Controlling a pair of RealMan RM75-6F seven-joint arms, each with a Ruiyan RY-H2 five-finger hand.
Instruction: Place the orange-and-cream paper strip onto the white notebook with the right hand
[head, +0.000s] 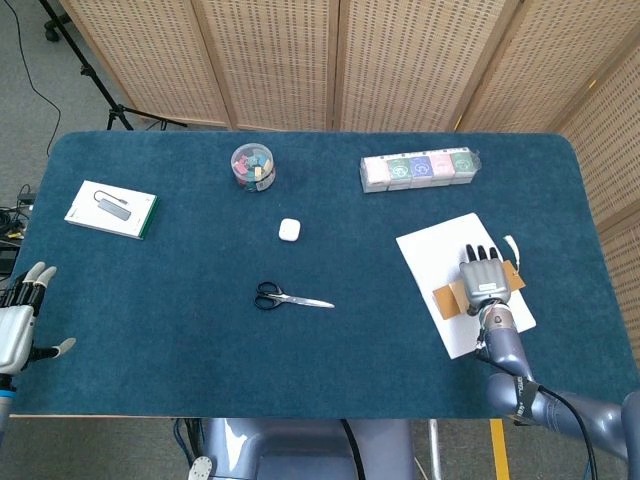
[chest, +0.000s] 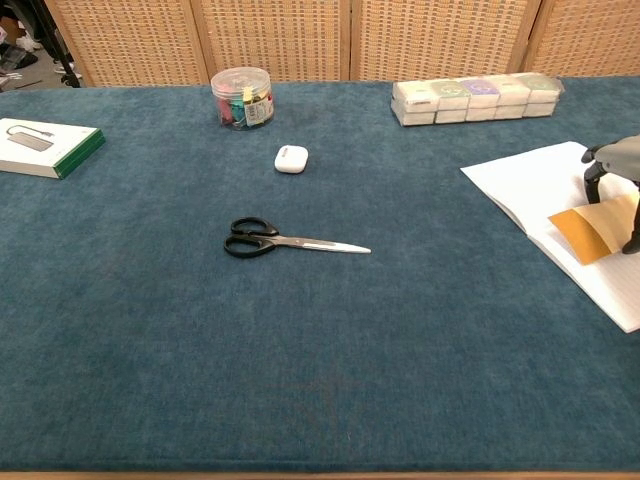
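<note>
The white notebook (head: 440, 250) lies on the blue table at the right, also seen in the chest view (chest: 525, 190). The orange-and-cream paper strip (head: 447, 299) lies across it, its orange end (chest: 585, 232) pointing left and resting on the page. My right hand (head: 484, 276) covers the strip's middle with its fingers stretched forward. In the chest view this right hand (chest: 618, 168) shows at the right edge, and the strip runs up between its fingers and thumb, so it holds the strip. My left hand (head: 20, 318) hovers open at the table's near left edge, holding nothing.
Black scissors (head: 290, 297) lie mid-table, with a small white case (head: 289, 229) behind them. A clear jar of clips (head: 253, 166) and a row of small boxes (head: 420, 169) stand at the back. A white-and-green box (head: 111, 208) lies at the far left.
</note>
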